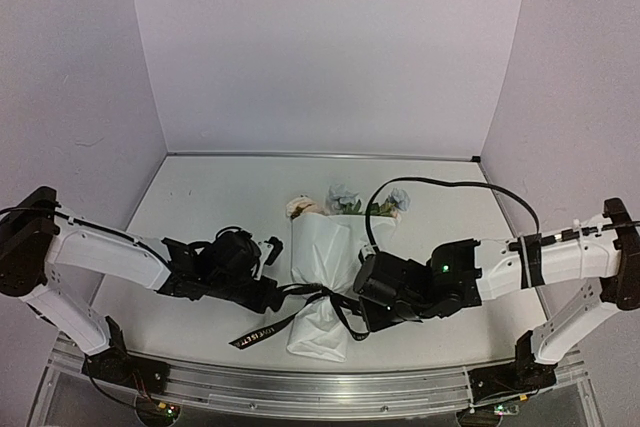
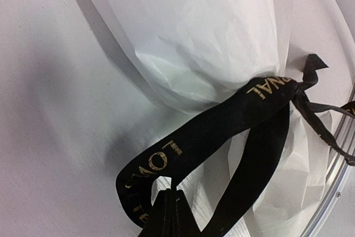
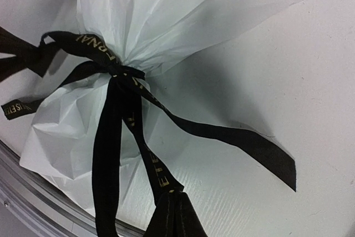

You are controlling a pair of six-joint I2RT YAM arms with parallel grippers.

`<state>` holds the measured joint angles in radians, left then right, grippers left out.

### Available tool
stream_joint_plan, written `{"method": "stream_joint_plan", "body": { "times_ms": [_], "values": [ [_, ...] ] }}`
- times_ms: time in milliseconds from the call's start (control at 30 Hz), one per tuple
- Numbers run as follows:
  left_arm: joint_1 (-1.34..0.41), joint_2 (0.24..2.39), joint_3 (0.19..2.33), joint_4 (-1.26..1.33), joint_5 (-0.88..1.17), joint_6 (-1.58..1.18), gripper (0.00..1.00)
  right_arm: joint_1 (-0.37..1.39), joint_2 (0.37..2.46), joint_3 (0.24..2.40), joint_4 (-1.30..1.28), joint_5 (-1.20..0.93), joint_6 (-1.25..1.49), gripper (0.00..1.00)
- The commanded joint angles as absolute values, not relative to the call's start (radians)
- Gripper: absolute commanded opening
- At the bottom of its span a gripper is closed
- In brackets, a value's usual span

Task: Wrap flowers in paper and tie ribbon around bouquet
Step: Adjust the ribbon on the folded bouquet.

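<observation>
The bouquet (image 1: 322, 272), where does it lie?

Flat on the table (image 1: 200, 217), between the two grippers, its flowers (image 1: 345, 199) at the far end beyond them. The ribbon (image 3: 119, 73) is knotted round its narrow waist.

And the left gripper (image 2: 169, 206)?

Pinched tight on a loop of ribbon, with the paper (image 2: 211, 37) just ahead of its tips.

The right gripper (image 3: 175, 209)?

Also clamped, on a ribbon strand running from the knot straight down to its tips.
</observation>
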<state>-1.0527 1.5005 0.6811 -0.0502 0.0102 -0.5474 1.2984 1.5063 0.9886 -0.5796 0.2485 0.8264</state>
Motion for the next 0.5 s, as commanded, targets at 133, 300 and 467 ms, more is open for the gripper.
{"method": "stream_joint_plan", "body": {
  "times_ms": [133, 300, 467],
  "values": [
    [-1.049, 1.418, 0.731, -0.096, -0.127, -0.520, 0.00, 1.279, 1.456, 0.939, -0.657, 0.273, 0.724, 0.00],
    [-1.048, 1.435, 0.739, -0.157, -0.208, -0.565, 0.00, 1.261, 1.426, 0.895, -0.687, 0.300, 0.677, 0.00],
    [-1.048, 1.452, 0.714, -0.182, -0.235, -0.625, 0.00, 1.245, 1.430, 0.841, -0.686, 0.303, 0.675, 0.00]
  ]
}}
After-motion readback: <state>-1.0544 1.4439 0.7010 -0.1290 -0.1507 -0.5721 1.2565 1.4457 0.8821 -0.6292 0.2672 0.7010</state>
